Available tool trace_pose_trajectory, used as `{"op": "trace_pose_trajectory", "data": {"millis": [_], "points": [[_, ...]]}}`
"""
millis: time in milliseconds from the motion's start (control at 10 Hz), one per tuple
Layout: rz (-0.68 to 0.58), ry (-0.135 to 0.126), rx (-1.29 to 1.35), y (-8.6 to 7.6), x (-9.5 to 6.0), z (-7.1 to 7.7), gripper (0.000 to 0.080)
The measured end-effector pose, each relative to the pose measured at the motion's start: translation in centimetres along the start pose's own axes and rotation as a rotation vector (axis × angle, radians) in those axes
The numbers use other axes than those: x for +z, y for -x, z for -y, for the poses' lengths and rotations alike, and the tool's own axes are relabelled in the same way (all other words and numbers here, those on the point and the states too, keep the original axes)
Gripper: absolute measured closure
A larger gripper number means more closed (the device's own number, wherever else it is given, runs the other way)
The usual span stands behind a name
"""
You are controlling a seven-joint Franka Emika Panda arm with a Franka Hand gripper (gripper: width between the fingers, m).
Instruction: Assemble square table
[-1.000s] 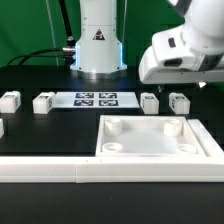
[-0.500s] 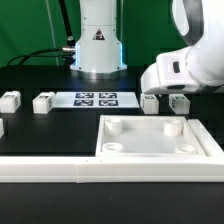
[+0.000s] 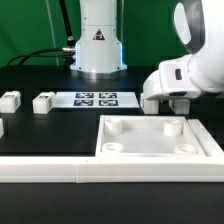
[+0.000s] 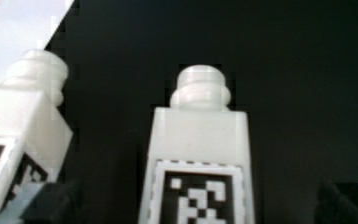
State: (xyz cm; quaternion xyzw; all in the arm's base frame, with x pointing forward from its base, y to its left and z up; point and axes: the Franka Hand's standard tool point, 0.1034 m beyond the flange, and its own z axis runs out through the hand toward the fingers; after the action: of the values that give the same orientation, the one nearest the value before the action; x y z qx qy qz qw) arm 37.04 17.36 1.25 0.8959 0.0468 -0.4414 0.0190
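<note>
White leg block (image 4: 197,150) sits dead centre between the fingers of my end effector (image 4: 194,203), which stand fully apart with nothing clamped. Its long axis runs crosswise to the closing line, pegged end pointing away from the wrist, so the jaws would meet its flat sides. A second leg block (image 4: 23,110) lies just beside it, parallel, outside the gap. In the exterior view all this is right of centre on the bench (image 3: 40,130), behind the tabletop (image 3: 160,150) at lower right. I judge closing the fingers on the centred block comes next; the neighbour leaves one finger little room.
</note>
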Motion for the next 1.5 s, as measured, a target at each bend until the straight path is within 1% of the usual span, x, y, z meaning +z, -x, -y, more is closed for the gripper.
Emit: {"op": "trace_pose_trajectory", "data": {"millis": [200, 300, 400, 500, 600, 700, 1100, 1200, 1300, 1400, 1500], "points": [[0.004, 0.0, 0.004, 0.0, 0.2, -0.1, 0.015], [0.004, 0.0, 0.004, 0.0, 0.2, -0.1, 0.0196], [0.004, 0.0, 0.003, 0.0, 0.2, -0.1, 0.0196], [0.004, 0.0, 0.003, 0.0, 0.2, -0.1, 0.0373], [0.004, 0.0, 0.003, 0.0, 0.2, -0.1, 0.0373], [0.004, 0.0, 0.003, 0.0, 0.2, -0.1, 0.0513], [0.003, -0.001, -0.002, 0.0, 0.0, -0.2, 0.0512], [0.001, -0.007, -0.016, 0.2, -0.9, -0.7, 0.0512], [0.0, -0.015, -0.016, 0.7, -2.4, -1.2, 0.0512], [-0.001, -0.034, -0.021, 1.0, -3.6, -1.8, 0.0511], [0.002, -0.043, -0.023, 1.4, -4.5, -2.4, 0.0511]]}}
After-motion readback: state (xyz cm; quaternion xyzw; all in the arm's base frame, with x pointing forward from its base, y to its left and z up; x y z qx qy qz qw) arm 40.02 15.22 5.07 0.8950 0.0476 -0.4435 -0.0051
